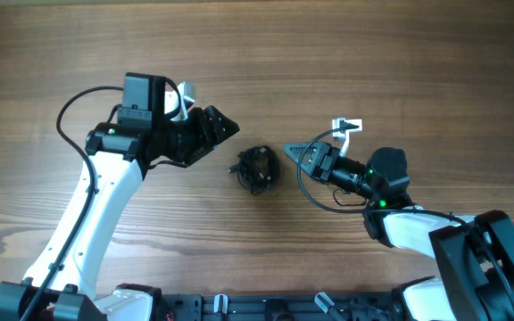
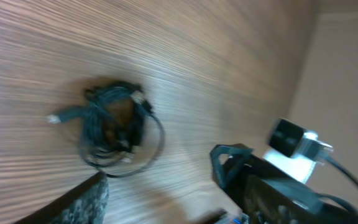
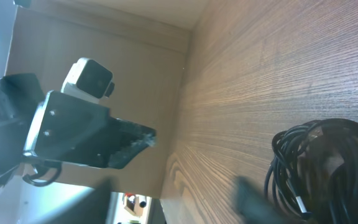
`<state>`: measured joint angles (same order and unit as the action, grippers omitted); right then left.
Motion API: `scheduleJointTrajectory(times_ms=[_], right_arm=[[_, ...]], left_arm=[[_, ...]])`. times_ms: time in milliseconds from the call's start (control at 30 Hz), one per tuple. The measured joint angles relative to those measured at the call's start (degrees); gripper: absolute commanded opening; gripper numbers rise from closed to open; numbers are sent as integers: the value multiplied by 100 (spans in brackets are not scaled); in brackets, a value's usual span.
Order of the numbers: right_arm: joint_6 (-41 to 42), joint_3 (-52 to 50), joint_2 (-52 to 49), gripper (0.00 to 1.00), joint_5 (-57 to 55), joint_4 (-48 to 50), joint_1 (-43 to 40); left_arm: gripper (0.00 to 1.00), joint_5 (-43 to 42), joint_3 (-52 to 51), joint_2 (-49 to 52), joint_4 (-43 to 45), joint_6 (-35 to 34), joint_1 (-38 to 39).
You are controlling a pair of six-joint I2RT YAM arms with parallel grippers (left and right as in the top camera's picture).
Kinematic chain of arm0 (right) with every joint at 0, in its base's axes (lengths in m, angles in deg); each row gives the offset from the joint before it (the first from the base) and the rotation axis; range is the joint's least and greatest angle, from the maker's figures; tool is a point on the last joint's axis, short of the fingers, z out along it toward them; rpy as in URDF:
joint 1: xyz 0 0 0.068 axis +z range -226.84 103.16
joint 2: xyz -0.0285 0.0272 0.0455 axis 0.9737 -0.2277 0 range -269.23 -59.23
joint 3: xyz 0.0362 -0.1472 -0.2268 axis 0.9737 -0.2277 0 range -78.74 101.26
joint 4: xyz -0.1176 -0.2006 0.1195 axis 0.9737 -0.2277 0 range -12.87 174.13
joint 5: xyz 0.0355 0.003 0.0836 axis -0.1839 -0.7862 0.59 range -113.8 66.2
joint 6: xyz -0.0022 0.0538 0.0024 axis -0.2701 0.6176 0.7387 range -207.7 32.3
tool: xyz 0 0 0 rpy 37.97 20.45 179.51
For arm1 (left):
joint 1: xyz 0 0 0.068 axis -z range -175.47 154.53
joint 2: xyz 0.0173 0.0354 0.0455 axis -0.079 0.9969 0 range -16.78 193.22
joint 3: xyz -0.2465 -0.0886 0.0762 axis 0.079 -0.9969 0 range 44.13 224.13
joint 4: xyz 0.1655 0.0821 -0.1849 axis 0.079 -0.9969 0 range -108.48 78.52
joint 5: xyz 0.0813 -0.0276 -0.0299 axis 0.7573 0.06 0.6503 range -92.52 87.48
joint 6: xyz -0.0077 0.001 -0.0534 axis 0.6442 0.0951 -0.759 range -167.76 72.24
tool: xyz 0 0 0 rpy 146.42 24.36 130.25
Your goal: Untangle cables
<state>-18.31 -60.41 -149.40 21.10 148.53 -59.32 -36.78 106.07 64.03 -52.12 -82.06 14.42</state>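
Note:
The cables [image 1: 257, 168] lie as a small knotted black bundle on the wooden table between the two arms. In the left wrist view the bundle [image 2: 114, 127] shows loose loops and a small silvery plug at its left. In the right wrist view it [image 3: 319, 165] sits at the lower right. My left gripper [image 1: 226, 127] is up and to the left of the bundle, open and empty; its fingers [image 2: 160, 211] are blurred. My right gripper [image 1: 291, 152] is just right of the bundle, open and empty, with blurred fingers [image 3: 173, 199]. Neither touches the cables.
The wooden table [image 1: 400, 62] extends all around. Thick black arm cables loop beside each arm, one by the right arm [image 1: 315, 192]. The right arm shows in the left wrist view [image 2: 260, 186], and the left arm in the right wrist view [image 3: 79, 134].

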Motion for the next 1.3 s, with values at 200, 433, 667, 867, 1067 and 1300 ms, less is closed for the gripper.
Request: scheduleJointTrajectory(times_ms=[200, 433, 667, 867, 1067, 1300], right_arm=[[70, 0, 0, 100, 50, 7, -634], [111, 0, 0, 100, 341, 7, -1141], [111, 2, -2, 99, 501, -278, -1141], [85, -4, -4, 99, 566, -597, -1141], [-55, -7, -7, 100, 573, -1021, -1141], [-199, -9, -7, 100, 592, -1167, -1141]], left_arm=[[55, 1056, 0, -4, -33, 133, 245], [47, 1843, -85, 173, 24, 63, 903], [47, 2216, -136, 1532, 577, -332, 1475], [37, 2269, -162, 2098, 811, -544, 1504], [21, 2295, -166, 2109, 1209, -551, 1504], [18, 2295, -166, 2118, 1272, -588, 1504]])
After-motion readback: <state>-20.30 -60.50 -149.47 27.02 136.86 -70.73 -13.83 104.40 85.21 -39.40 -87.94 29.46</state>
